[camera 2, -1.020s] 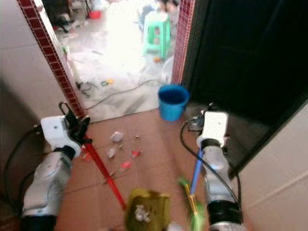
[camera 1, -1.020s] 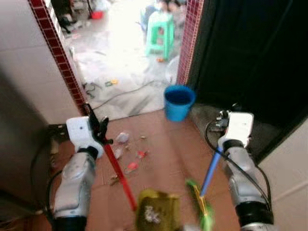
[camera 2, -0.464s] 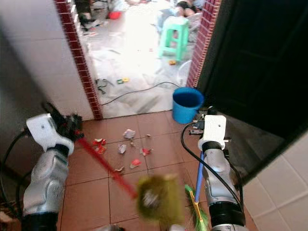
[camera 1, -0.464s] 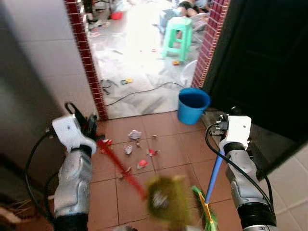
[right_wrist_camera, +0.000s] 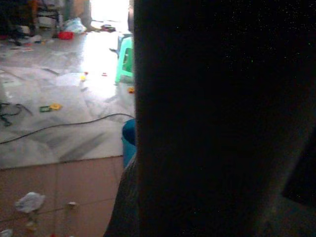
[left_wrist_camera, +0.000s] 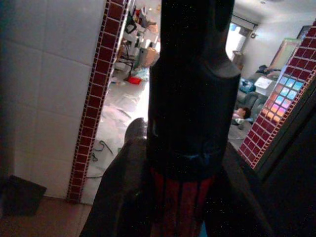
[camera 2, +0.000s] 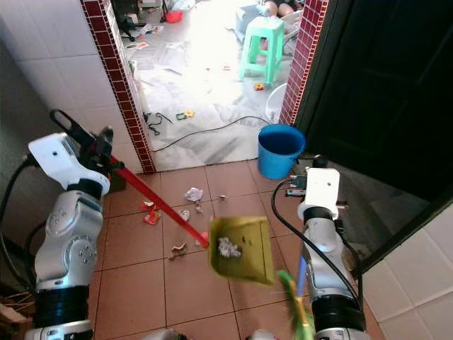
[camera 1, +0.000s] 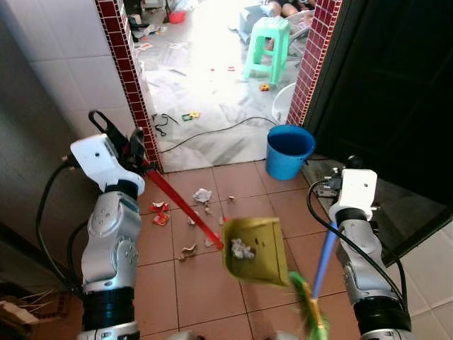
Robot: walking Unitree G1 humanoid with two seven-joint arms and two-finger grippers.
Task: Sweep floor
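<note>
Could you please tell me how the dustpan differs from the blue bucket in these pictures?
The dustpan is yellow-green and flat, on a red handle held by the left gripper; the blue bucket is round, deep, standing on the floor by the doorway. The dustpan holds white scraps; the bucket's contents cannot be made out.

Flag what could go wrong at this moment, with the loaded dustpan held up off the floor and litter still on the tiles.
1. The dustpan hangs tilted above the tiles on its red handle, held by the left gripper; the crumpled scrap in it may slide out.
2. Paper litter lies under the handle; a swing toward the blue bucket could scatter it.
3. The broom in the right gripper sits close to the pan and might knock it.
</note>
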